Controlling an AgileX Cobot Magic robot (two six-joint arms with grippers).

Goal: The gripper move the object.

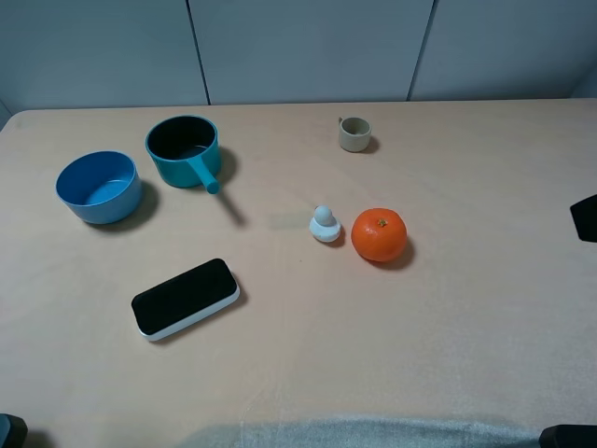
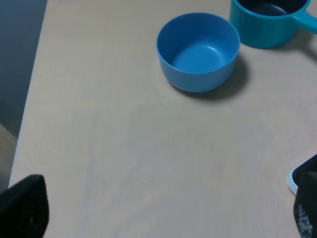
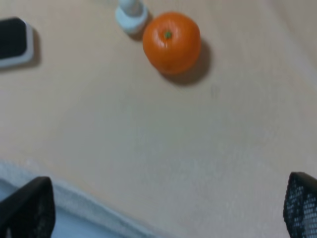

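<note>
The orange mandarin sits on the tan table, right of centre, with its green stem dimple up. It also shows in the right wrist view, well ahead of my right gripper. That gripper is open and empty, with its dark fingertips wide apart; in the high view only a black bit of it shows at the front right edge. My left gripper is open and empty over bare table at the front left, far from the mandarin, and barely shows in the high view.
A pale duck figure stands just left of the mandarin. A black phone-like slab, a blue bowl, a teal pot and a small beige cup are on the table. A dark shape is at the right edge.
</note>
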